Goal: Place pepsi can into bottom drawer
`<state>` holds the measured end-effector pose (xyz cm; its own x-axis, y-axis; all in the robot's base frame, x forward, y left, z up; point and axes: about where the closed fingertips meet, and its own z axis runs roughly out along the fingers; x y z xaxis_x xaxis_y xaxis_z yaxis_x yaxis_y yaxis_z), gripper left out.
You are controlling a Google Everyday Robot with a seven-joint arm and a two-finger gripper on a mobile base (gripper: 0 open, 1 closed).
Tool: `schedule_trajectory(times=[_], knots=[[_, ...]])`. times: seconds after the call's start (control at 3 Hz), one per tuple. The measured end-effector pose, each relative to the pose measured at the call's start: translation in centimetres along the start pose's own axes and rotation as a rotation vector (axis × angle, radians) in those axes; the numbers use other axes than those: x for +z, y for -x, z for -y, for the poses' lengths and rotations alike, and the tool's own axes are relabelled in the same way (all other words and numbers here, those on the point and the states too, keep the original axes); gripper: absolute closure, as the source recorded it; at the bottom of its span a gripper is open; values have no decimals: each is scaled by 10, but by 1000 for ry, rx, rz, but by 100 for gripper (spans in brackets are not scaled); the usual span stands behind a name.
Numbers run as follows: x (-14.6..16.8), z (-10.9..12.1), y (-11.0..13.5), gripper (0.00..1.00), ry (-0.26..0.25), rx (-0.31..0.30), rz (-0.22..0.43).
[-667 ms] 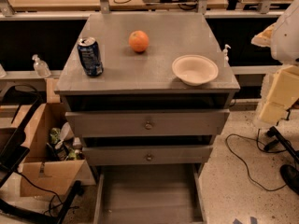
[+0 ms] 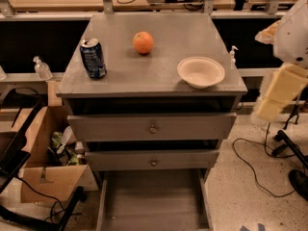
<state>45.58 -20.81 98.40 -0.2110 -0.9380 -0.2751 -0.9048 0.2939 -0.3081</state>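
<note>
The pepsi can (image 2: 93,57) stands upright on the left side of the grey cabinet top (image 2: 144,73), near its front edge. The bottom drawer (image 2: 153,201) is pulled out at the foot of the cabinet, a wide shallow grey tray with nothing in it. The cream fingers and white body of my gripper (image 2: 283,88) show at the right edge, beside the cabinet and well away from the can. My gripper is open.
An orange (image 2: 143,42) and a white bowl (image 2: 200,72) sit on the cabinet top. The two upper drawers (image 2: 153,128) with round knobs are slightly open. A cardboard box (image 2: 45,153) of items stands on the floor at left, and cables (image 2: 250,162) lie at right.
</note>
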Motion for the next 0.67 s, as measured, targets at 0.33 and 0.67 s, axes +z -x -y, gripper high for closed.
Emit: schedule_trajectory(times=[0.33, 0.67], knots=[[31, 31, 22, 0, -35, 98, 187], [48, 32, 45, 0, -42, 231, 366]])
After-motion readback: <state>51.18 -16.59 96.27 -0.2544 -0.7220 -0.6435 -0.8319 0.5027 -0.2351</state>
